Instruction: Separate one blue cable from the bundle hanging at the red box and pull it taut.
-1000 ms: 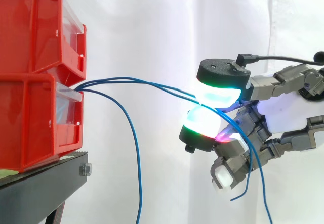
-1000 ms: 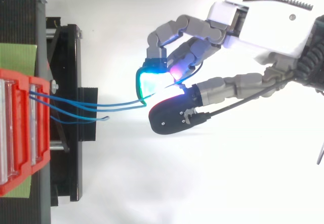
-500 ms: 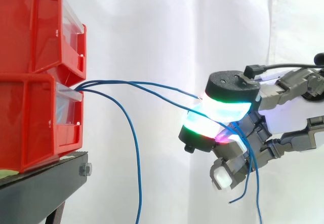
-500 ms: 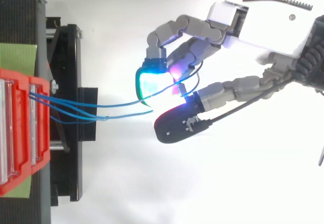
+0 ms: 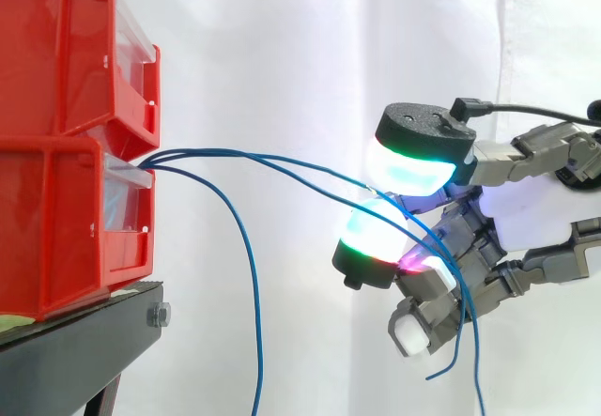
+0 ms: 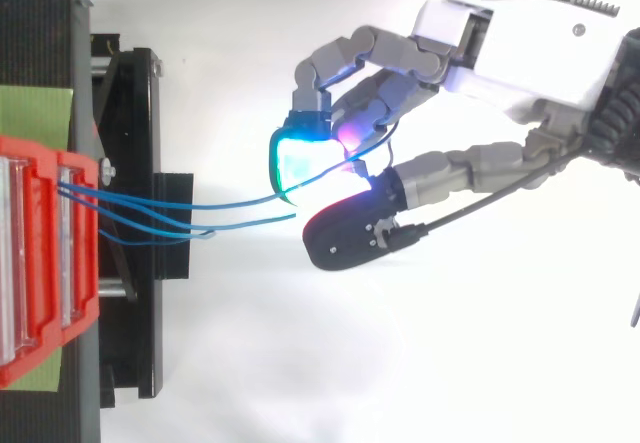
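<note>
Three thin blue cables (image 5: 216,151) come out of the front of the lower red box (image 5: 66,219). One of them (image 5: 252,275) droops straight down beside the black stand. The other two (image 6: 240,205) run right, sagging a little, into my hand (image 5: 526,214). They pass between the thumb pad (image 5: 418,158) above and a glowing finger pad (image 5: 376,238) below, which stand very close together. Their loose tails (image 5: 474,341) hang below the curled fingers. In the top view the hand (image 6: 520,53) reaches in from the right.
A second red box (image 5: 66,50) is stacked on the lower one. Both rest on the black stand (image 5: 75,350), with a white curtain behind. Open space lies between the boxes and my hand.
The thumb has lifted slightly off the finger pad and shifted a little towards the boxes. The two cables still run between the pads. The hanging cable has not moved.
</note>
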### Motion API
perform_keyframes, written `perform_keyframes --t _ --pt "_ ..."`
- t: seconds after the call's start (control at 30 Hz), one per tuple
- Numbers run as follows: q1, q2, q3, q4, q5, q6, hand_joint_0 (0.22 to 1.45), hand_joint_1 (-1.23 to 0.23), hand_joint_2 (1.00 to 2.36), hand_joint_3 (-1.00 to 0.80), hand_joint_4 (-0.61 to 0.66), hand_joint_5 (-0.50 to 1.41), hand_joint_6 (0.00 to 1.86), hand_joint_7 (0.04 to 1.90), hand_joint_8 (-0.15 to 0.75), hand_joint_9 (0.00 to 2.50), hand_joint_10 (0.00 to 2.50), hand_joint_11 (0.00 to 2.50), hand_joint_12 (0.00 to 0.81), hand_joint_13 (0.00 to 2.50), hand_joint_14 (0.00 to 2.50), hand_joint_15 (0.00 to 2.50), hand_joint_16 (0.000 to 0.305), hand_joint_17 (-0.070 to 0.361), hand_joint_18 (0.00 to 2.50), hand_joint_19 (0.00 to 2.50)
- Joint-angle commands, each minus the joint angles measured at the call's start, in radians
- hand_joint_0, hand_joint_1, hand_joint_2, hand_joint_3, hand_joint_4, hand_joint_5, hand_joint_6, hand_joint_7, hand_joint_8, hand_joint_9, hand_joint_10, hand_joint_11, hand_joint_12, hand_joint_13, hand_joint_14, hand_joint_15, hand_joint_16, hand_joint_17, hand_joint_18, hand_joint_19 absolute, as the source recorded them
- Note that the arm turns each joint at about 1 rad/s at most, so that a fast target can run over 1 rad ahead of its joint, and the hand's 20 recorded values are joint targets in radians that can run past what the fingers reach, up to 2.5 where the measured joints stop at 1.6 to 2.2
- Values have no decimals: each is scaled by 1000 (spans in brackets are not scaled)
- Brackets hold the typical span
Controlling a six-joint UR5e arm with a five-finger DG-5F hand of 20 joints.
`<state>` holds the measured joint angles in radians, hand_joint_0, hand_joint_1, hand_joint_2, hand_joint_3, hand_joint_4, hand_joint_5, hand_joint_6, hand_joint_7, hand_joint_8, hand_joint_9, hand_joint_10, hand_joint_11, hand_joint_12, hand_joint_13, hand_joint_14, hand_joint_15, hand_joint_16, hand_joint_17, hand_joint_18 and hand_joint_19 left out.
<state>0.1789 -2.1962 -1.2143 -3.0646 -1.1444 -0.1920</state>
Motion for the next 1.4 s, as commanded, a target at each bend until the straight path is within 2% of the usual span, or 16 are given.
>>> perform_keyframes --t 0.0,0.13,0.37,0.63,0.77,0.97,1.13,1.23,1.37 --pt "-3 4 -1 -11 0 0 552 -589 1000 -500 106 -179 815 1093 290 1038 27 1202 395 661 22 605 54 122 473 497" --pt "-3 13 1 -25 0 -3 600 -596 1000 -500 92 -178 815 1124 281 1042 28 1214 389 657 24 608 53 119 464 512" --pt "-6 20 1 -36 0 -3 606 -615 1014 -361 94 -184 834 1181 288 1062 28 1222 392 661 23 609 53 119 463 522" --pt "-7 33 -1 -49 0 -6 591 -643 1025 -200 91 -185 882 1163 284 1085 27 1246 392 676 24 613 53 120 475 513" --pt "-6 35 1 -51 0 -6 589 -660 1028 -124 95 -186 893 1223 290 1095 26 1252 393 676 23 612 53 120 479 509" --pt "-6 35 -1 -51 0 -6 605 -684 1027 -145 75 -196 903 1175 279 1103 25 1296 387 689 23 629 53 120 488 499" --pt "-7 39 1 -57 0 -6 620 -698 1026 -174 45 -208 904 1157 261 1129 21 1463 381 754 25 709 53 120 491 490" --pt "-7 52 1 -92 0 -6 621 -697 1028 -153 31 -209 906 1179 251 1134 19 1557 377 769 28 731 54 121 496 489" --pt "-6 67 1 -123 2 -9 625 -695 1030 -115 1 -207 915 1200 266 1050 22 1410 383 714 26 659 54 121 492 478"
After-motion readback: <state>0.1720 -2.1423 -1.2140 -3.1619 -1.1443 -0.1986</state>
